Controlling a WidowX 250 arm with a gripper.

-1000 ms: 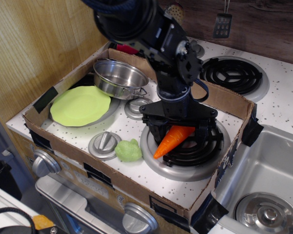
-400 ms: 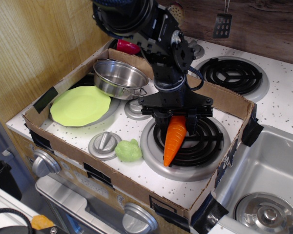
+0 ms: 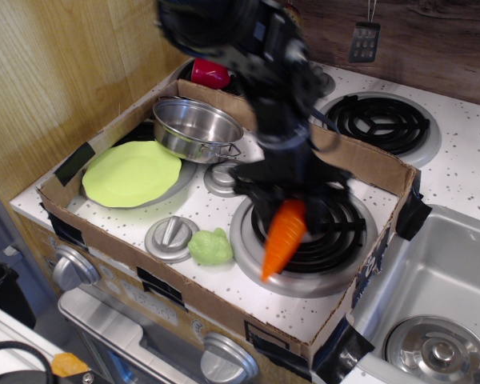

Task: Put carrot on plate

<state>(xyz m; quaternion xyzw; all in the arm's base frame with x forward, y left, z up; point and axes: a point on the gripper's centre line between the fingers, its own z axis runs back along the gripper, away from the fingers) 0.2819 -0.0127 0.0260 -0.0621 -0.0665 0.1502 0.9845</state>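
The orange carrot [image 3: 281, 238] lies roughly level on the front black burner [image 3: 316, 232], its point towards the front, held at its top end by my gripper [image 3: 290, 202], which is shut on it; its green stub is hidden between the fingers. The arm is motion-blurred. The lime-green plate [image 3: 131, 173] lies flat at the left of the stovetop, well to the left of the gripper, with nothing on it.
A steel pot [image 3: 196, 128] stands behind the plate. A pale green lumpy toy [image 3: 211, 246] lies by a grey knob [image 3: 171, 238] near the front cardboard wall [image 3: 184, 300]. A second burner [image 3: 378, 122] is at the back right; a sink [image 3: 440, 304] lies right.
The gripper has turned the carrot on the burner; it swung from lying tilted to pointing towards the front, and now tilts slightly left as the arm moves.
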